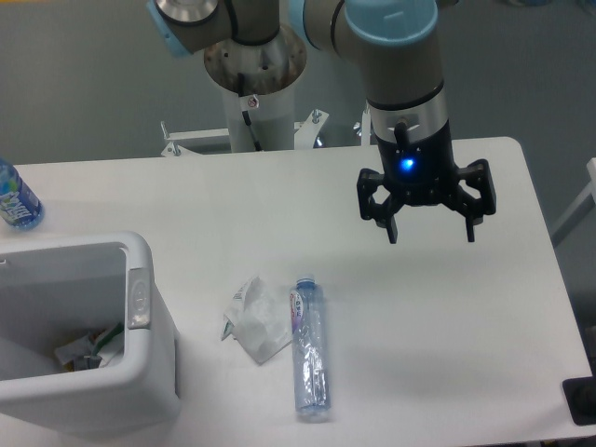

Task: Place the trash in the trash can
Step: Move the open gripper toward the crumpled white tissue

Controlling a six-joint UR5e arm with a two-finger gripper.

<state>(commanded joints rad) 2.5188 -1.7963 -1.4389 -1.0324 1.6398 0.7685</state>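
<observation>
My gripper [429, 233] hangs above the white table [521, 307], fingers spread wide and holding nothing, blue indicator lit. Crumpled wrapper [254, 319] lies on the table just left of the clear crinkled bottle [309, 346], the two touching or nearly so. Trash can [140, 298] sits at the front left, scraps inside. Upright labelled bottle [16, 197] stands at the far left edge.

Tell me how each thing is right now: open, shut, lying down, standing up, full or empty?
Gripper: jaws open, holding nothing, up above the table.
Paper wrapper: crumpled, lying on the table beside the plastic bottle.
Plastic bottle: lying on its side, cap on.
Trash can: open on top, some rubbish already inside.
Blue bottle: standing upright at the table's edge.
</observation>
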